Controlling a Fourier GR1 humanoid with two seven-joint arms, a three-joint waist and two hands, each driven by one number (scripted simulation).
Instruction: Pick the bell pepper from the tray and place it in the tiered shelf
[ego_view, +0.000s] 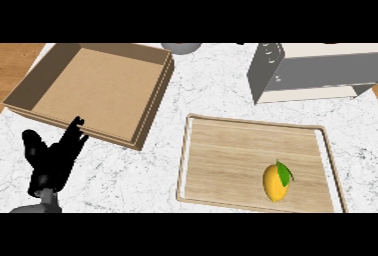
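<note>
So we've got our black left hand (52, 161) resting at 8 o'clock, fingers straight and spread wide, holding nothing. The yellow-orange oval fruit with a green leaf (276, 183) lies in the pale rectangular wooden tray (221, 150) at 4 o'clock, toward its 5 o'clock corner. The grey-and-white tiered shelf (317, 70) sits at 1 o'clock, well apart from the fruit, and the open brown cardboard box (96, 85) at 10.
</note>
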